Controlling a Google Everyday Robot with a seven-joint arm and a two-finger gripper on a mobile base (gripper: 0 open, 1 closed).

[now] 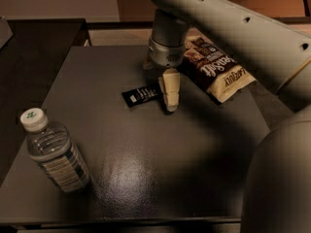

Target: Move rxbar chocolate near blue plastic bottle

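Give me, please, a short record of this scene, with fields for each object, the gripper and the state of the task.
table: dark flat top
rxbar chocolate: lies flat, toward the far side of the table
blue plastic bottle: upright, capped, at the near left corner
chip bag: lies flat, right of the bar
gripper: low, at the bar's right end; contact not clear
task state: bar and bottle far apart, not yet done
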